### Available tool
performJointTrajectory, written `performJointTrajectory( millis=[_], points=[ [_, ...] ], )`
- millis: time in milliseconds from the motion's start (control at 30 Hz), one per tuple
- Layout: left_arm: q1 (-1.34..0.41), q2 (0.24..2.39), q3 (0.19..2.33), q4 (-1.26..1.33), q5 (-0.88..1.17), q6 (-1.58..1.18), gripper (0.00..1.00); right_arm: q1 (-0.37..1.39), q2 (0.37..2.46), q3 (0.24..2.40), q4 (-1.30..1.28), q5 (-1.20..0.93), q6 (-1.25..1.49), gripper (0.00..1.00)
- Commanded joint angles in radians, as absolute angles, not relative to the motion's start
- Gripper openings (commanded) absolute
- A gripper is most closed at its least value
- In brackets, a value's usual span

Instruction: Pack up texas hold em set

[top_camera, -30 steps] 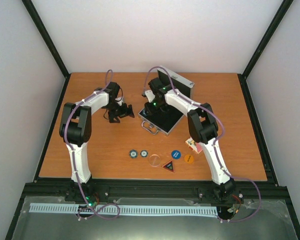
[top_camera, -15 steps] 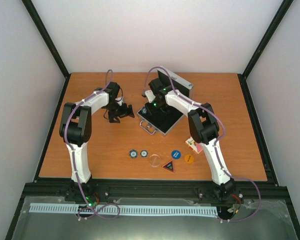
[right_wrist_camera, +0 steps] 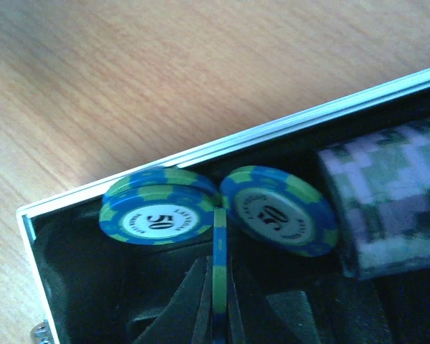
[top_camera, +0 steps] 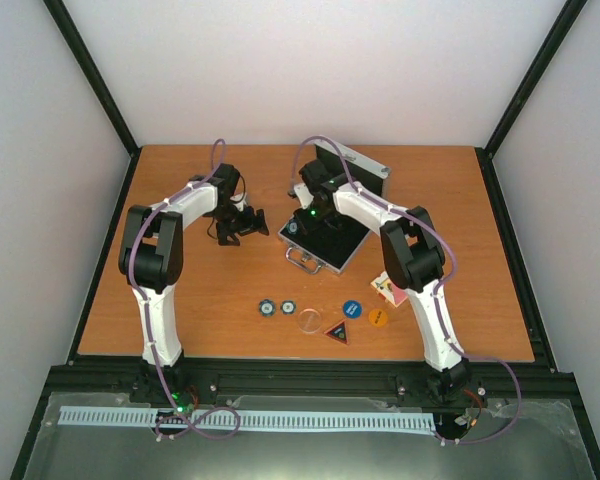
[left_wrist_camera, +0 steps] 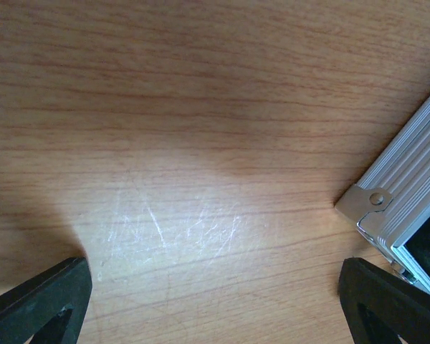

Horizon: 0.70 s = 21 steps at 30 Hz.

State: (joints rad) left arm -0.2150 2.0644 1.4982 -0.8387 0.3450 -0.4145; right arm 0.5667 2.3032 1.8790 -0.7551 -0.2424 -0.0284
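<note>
The silver case (top_camera: 332, 250) lies open at mid-table with its lid (top_camera: 358, 160) raised behind. My right gripper (top_camera: 302, 222) reaches into the case's left end. In the right wrist view it (right_wrist_camera: 218, 287) is shut on a blue-and-green poker chip (right_wrist_camera: 219, 251) held on edge. Three like chips (right_wrist_camera: 158, 211) (right_wrist_camera: 279, 211) lie in the black lining next to a purple chip stack (right_wrist_camera: 390, 193). My left gripper (top_camera: 238, 228) stands open over bare wood left of the case corner (left_wrist_camera: 408, 186), its fingers (left_wrist_camera: 43, 301) wide apart.
Near the front lie two small chips (top_camera: 267, 308) (top_camera: 288, 307), a clear disc (top_camera: 308, 321), a triangular button (top_camera: 338, 332), a blue button (top_camera: 352, 309) and an orange button (top_camera: 378, 317). The card deck (top_camera: 388, 290) sits by the right arm.
My right gripper's jaws have closed onto the chip inside the case, and the right arm shifted slightly. The left arm has not moved.
</note>
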Motion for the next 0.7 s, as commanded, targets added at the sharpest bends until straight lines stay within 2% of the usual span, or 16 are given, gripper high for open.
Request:
performJointTrajectory(
  millis=[0,233,500,667],
  points=[
    [-0.204,2.115,1.494,-0.854,0.285,-0.404,0.98,0.568,2.31,1.93,-0.763,-0.157,0.009,0.04],
    [-0.204,2.11,1.491,-0.853,0.287,-0.403,0.98,0.568,2.343,1.971,-0.753,-0.199,0.06,0.09],
    [-0.204,2.116,1.497,-0.851,0.29,-0.405,0.98,0.568,2.338,1.937,-0.753,-0.218,0.048,0.1],
    [-0.203,2.118,1.494,-0.849,0.291,-0.403,0.98,0.568,2.34,1.947,-0.757,-0.187,0.038,0.18]
  ],
)
